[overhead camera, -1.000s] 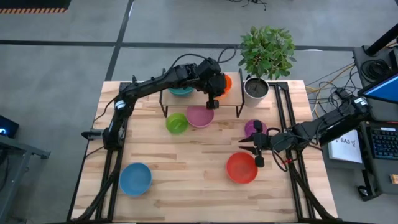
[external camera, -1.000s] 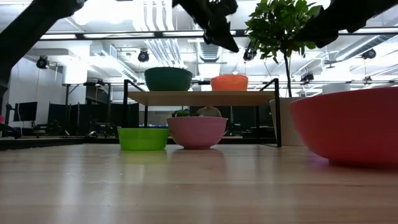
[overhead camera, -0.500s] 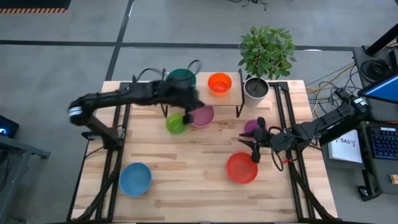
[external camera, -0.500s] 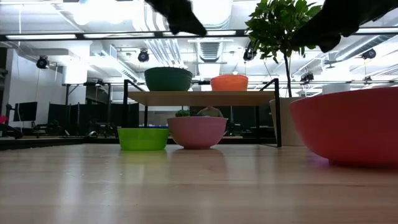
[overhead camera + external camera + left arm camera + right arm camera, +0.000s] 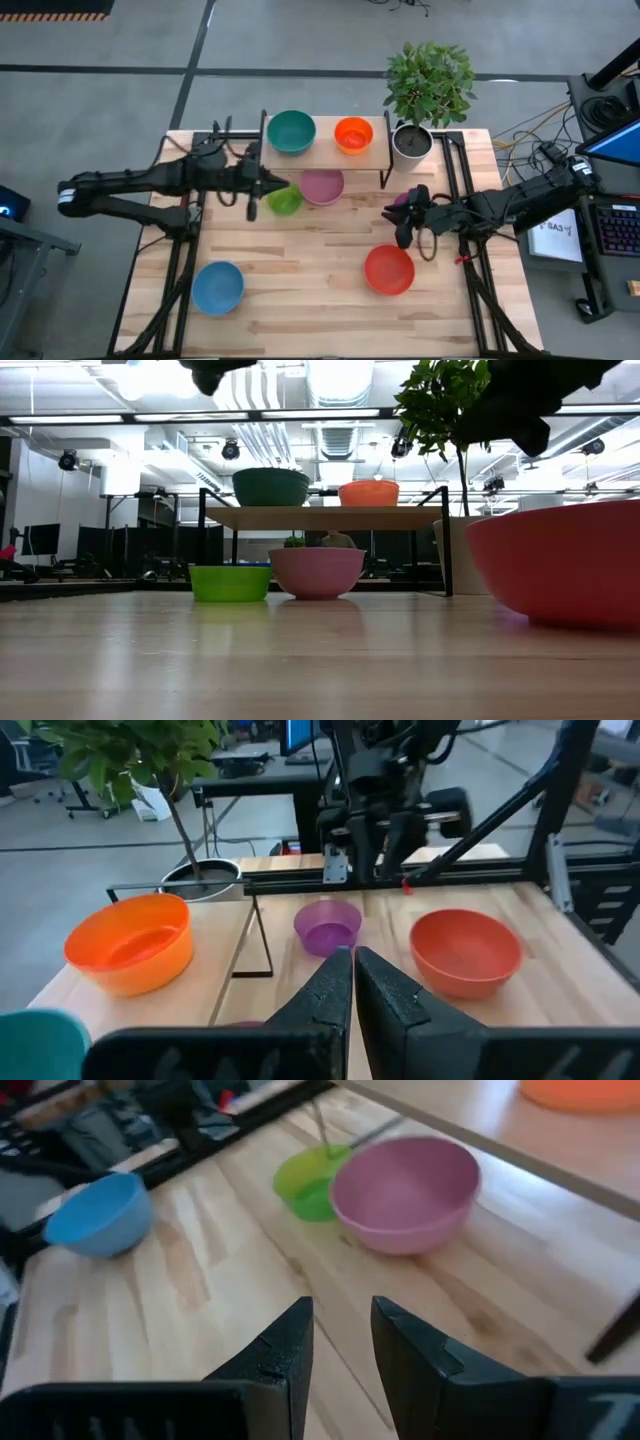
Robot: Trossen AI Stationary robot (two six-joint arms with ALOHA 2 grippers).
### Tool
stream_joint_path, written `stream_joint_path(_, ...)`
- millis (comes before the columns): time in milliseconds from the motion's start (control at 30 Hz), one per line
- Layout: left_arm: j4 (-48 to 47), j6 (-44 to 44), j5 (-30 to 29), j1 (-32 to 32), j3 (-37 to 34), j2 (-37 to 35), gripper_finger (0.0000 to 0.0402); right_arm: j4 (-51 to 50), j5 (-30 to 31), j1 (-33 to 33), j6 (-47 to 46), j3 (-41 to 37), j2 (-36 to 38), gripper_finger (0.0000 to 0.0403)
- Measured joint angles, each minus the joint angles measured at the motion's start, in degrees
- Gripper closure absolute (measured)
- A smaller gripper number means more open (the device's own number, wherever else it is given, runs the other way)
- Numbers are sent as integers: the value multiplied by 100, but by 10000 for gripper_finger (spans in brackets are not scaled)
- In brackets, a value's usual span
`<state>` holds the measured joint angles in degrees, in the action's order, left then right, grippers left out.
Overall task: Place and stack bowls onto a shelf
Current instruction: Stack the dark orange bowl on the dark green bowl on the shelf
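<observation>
The shelf (image 5: 322, 158) stands at the table's far middle, with a teal bowl (image 5: 291, 131) and an orange bowl (image 5: 353, 134) on its top. On the table, a pink bowl (image 5: 322, 186) and a lime green bowl (image 5: 286, 200) sit at the shelf's near edge. A purple bowl (image 5: 327, 925) and a red bowl (image 5: 389, 269) are to the right, and a blue bowl (image 5: 218, 287) is near left. My left gripper (image 5: 352, 982) is shut and empty, in the air left of the lime green bowl (image 5: 312, 1180). My right gripper (image 5: 340, 1335) hangs open beside the purple bowl, holding nothing.
A white pot with a leafy plant (image 5: 411, 143) stands right of the shelf at the far edge. Black frame rails (image 5: 455, 180) run along the table's left and right sides. Bare tabletop (image 5: 300, 250) lies between the blue and red bowls.
My left gripper has drawn back from over the shelf's right part toward the table's left edge, staying shut. It now hangs left of the lime green bowl. My right gripper has rolled about its own axis while staying beside the purple bowl. No bowl has moved.
</observation>
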<state>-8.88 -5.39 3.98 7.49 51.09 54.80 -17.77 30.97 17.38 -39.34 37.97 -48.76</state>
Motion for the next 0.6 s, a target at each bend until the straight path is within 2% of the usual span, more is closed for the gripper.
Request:
stream_joint_path(100, 1, 75, -4, -22, -313, -422, 402, -797, -108, -169, -586, 401, -247, 310)
stream_joint_path(300, 90, 79, -47, -20, -935, -1127, 402, -1839, -1068, -377, -1331, 1198, -1000, 310)
stream_joint_path(500, 227, 53, -51, -20, -1345, -1593, 401, -3029, -2577, -410, -2156, 2256, -1977, 310)
stream_joint_path(600, 214, -23, -52, -17, -1479, -1732, 401, -3681, -3496, -367, -2002, 2786, -2485, 310)
